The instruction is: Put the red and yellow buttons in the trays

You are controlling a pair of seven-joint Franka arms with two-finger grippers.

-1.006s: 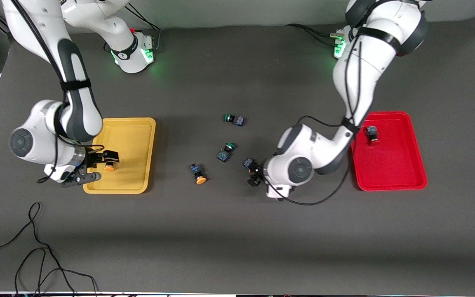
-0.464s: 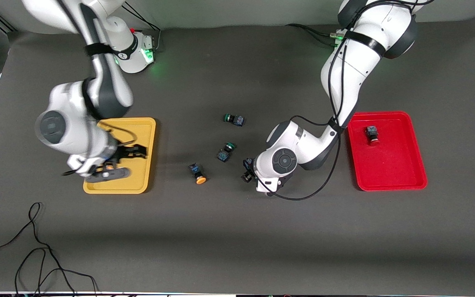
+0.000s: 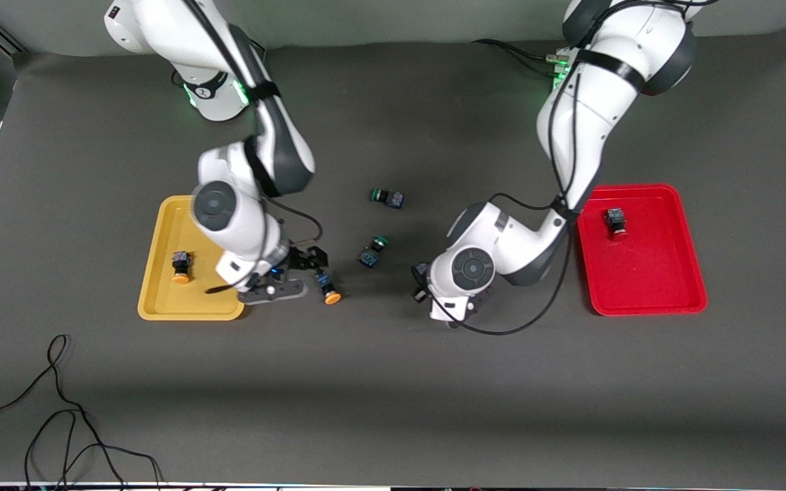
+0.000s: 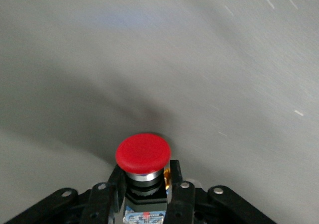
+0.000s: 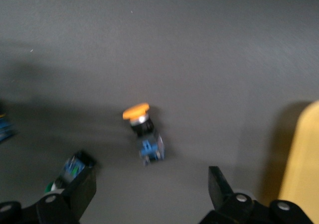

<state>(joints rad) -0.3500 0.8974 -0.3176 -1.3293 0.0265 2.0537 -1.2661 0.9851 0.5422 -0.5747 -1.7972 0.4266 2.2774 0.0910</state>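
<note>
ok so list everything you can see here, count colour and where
yellow tray: one, yellow, right arm's end
red tray: one, red, left arm's end
yellow buttons: two, orange-yellow caps; one in yellow tray, one on the mat beside that tray
red buttons: two, red caps; one in red tray, one in left gripper
green buttons: two, green caps; and mid-table
cable: one, black, on the mat near the front camera
left gripper: shut on red button
right gripper: open, over loose yellow button
</note>
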